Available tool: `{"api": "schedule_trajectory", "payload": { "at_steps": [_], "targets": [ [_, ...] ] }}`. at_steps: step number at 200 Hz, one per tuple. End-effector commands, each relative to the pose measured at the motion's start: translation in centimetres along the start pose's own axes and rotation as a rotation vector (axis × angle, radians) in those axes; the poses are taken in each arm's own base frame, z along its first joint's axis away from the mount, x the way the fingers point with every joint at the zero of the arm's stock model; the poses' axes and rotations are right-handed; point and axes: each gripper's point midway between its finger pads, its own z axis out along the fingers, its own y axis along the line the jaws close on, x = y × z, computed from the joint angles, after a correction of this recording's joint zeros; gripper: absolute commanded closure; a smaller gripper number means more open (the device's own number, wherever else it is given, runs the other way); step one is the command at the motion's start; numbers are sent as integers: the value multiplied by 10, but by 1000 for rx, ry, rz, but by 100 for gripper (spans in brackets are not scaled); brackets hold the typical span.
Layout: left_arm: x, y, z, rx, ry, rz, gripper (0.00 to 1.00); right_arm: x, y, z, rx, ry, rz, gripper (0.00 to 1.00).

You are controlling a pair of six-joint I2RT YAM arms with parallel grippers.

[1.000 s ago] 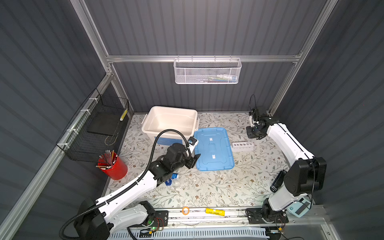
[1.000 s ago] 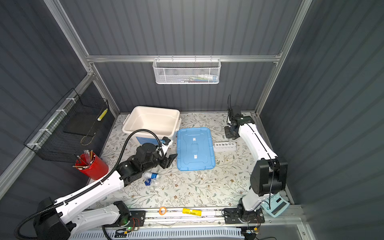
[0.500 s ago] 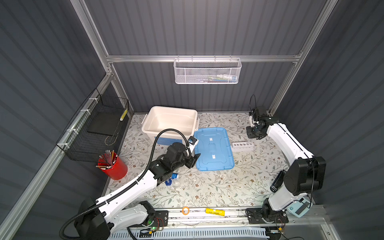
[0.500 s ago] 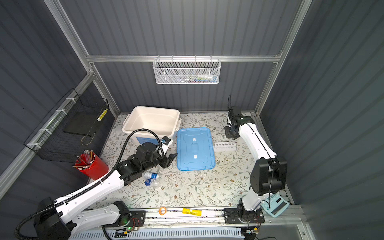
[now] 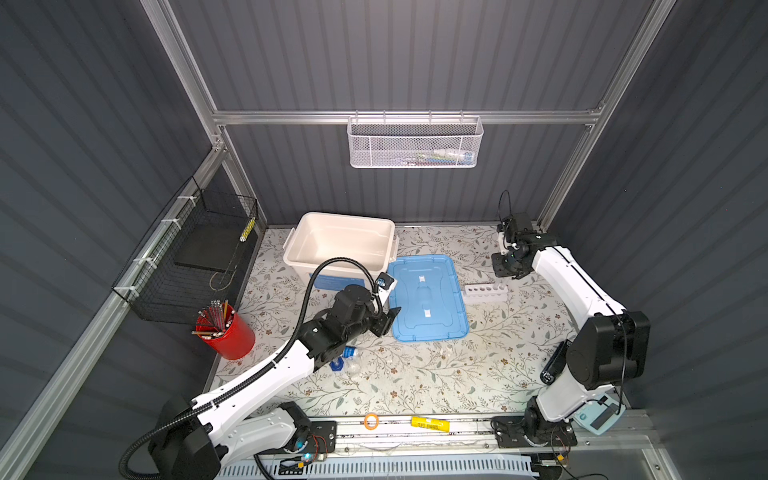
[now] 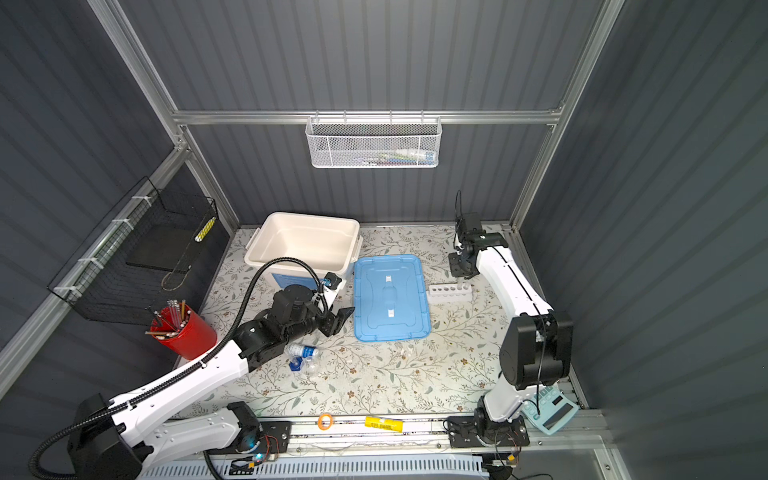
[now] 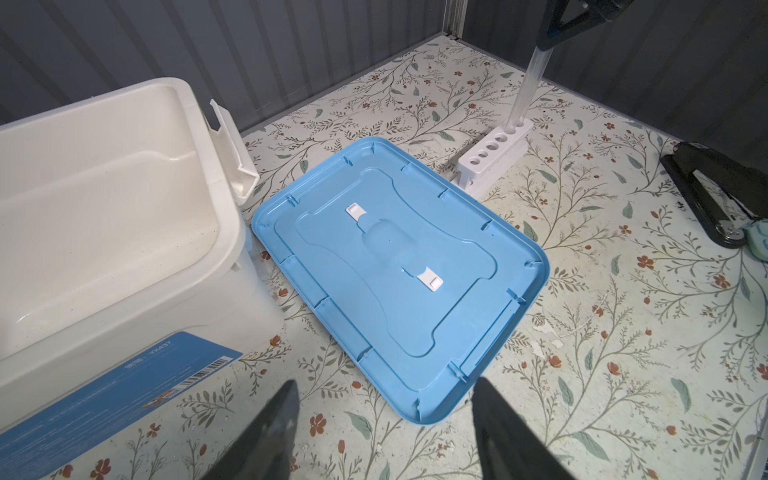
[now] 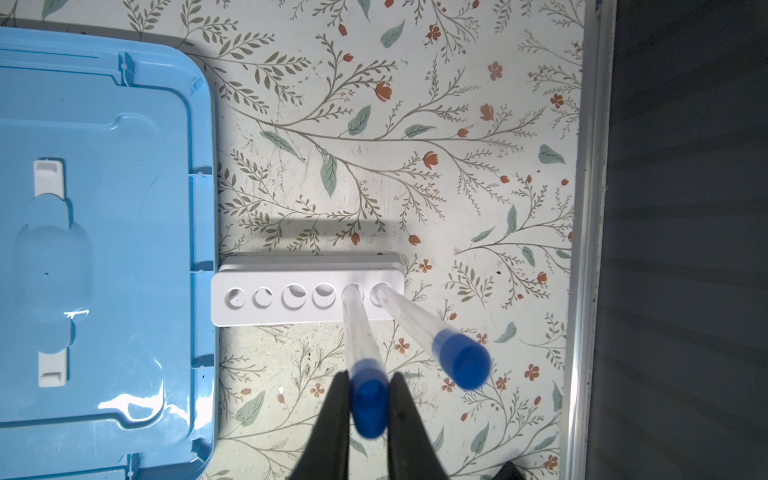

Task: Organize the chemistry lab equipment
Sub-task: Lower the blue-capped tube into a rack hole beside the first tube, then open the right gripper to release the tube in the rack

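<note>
Right wrist view: right gripper (image 8: 369, 376) clamps a tube (image 8: 359, 328), its lower end in a hole of the rack (image 8: 274, 316), beside a second tube (image 8: 415, 320). Left gripper (image 7: 384, 382) hangs open, empty, near the lid (image 7: 395, 257).

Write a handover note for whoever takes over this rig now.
Right gripper: shut on a blue-capped tube, lower end in the rack, hole beside the end one.
Left gripper: open, empty, hovering by the blue lid.
Done: one capped tube stands in the end hole.
To do: release this tube; white bottle and blue-based cylinder sit loose near the left arm; bin empty.
</note>
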Motion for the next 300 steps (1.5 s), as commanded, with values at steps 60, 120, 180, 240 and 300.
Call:
{"api": "schedule_trajectory", "payload": {
  "at_steps": [60,120,180,240,300],
  "targets": [
    [-9,4,-3,-12,-10,15,34,6,5,11,-21,27,-7,91],
    [-8,5,-3,-15,-8,14,34,6,5,11,-19,28,-5,86],
    [-9,5,-3,-14,-10,15,34,5,5,10,-21,26,-3,75],
    [-9,6,-4,-19,-11,16,34,1,3,1,-20,6,1,75],
    [-11,6,-5,-19,-19,16,34,-15,-2,-27,-21,-57,11,72]
  ]
}}
